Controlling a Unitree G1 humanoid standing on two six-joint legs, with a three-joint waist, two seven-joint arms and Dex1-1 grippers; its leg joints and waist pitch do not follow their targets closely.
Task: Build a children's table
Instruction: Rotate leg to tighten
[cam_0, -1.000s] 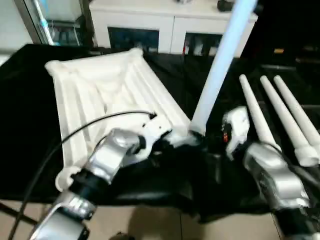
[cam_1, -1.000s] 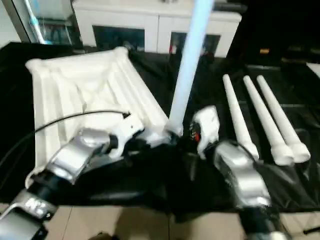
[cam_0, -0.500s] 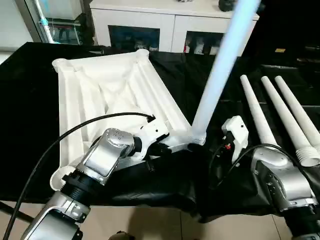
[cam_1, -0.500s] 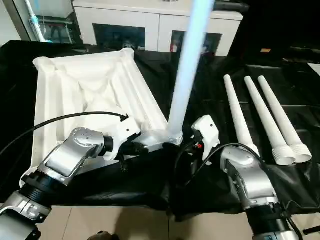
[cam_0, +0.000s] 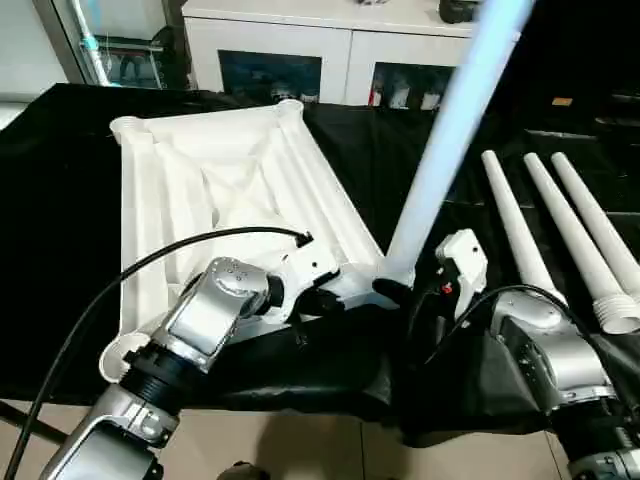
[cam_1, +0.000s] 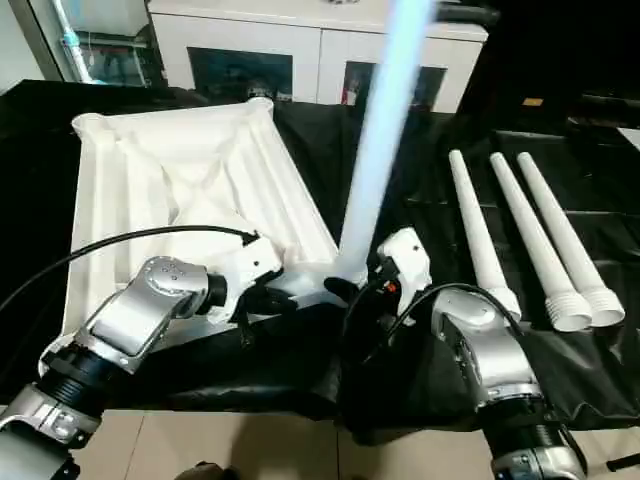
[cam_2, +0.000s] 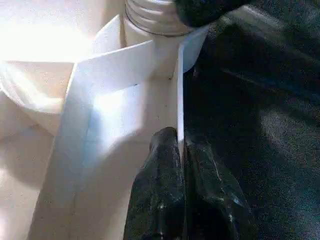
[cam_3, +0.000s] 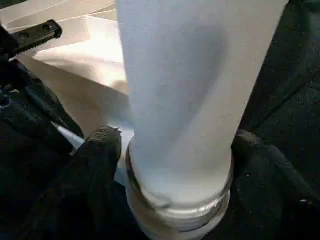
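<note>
The white tabletop (cam_0: 230, 190) lies upside down on the black cloth, ribs facing up. One white leg (cam_0: 450, 130) stands upright and slightly tilted in its near right corner socket (cam_2: 160, 20). My left gripper (cam_0: 325, 298) is shut on the tabletop's thin rim wall just beside that socket, both black fingers (cam_2: 160, 165) pinching the wall. Across the corner, my right gripper (cam_0: 400, 292) is at the leg's base, with a finger (cam_3: 102, 150) pressed against each side of the threaded collar (cam_3: 180, 200). Three more legs (cam_0: 560, 220) lie side by side to the right.
A white cabinet (cam_0: 330, 45) with glass doors stands behind the black-covered table. A black cable (cam_0: 150, 265) arcs over the tabletop to my left wrist. The cloth's front edge (cam_0: 300, 395) hangs just below both forearms, with pale floor beyond.
My right gripper has stayed at the standing leg's base and has narrowed around it. The left gripper has kept its hold on the rim.
</note>
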